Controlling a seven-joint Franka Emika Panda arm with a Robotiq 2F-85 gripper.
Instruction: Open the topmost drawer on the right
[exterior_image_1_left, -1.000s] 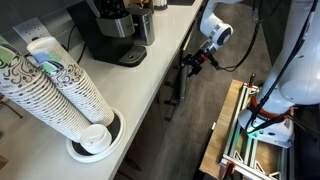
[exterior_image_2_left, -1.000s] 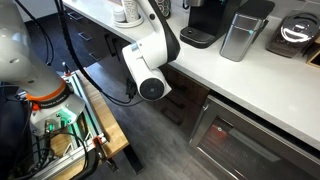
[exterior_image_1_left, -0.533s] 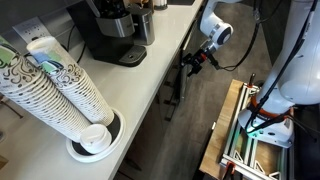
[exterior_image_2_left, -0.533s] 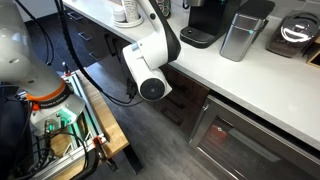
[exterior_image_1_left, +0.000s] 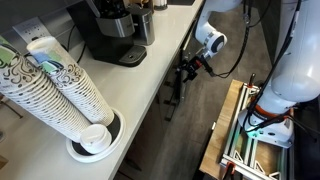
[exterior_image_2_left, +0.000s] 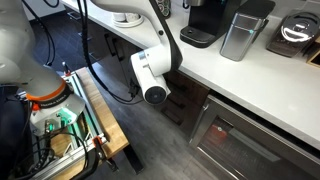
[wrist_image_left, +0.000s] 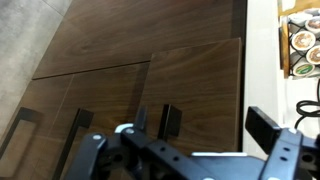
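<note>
My gripper (wrist_image_left: 215, 125) is open and empty, its two dark fingers spread wide in front of a wood-grain drawer front (wrist_image_left: 195, 80) just below the counter edge. That front is shut and its handle shows in the wrist view. In an exterior view the gripper (exterior_image_1_left: 188, 68) sits close against the dark cabinet fronts (exterior_image_1_left: 175, 98) under the white counter. In an exterior view the arm's round wrist (exterior_image_2_left: 154, 80) hides the gripper and the top drawer. No drawer interior shows.
The white counter (exterior_image_1_left: 150, 75) holds a stack of paper cups (exterior_image_1_left: 55, 90) and a coffee machine (exterior_image_1_left: 110, 30). A pod tray (wrist_image_left: 300, 40) sits on the counter. Taller fronts with bar handles (wrist_image_left: 25, 130) lie beside the drawer. A wooden robot base (exterior_image_1_left: 245, 130) stands on the floor.
The arm's wrist has shifted a little nearer the cabinet fronts, and the upper arm has swung over. The gripper stays open.
</note>
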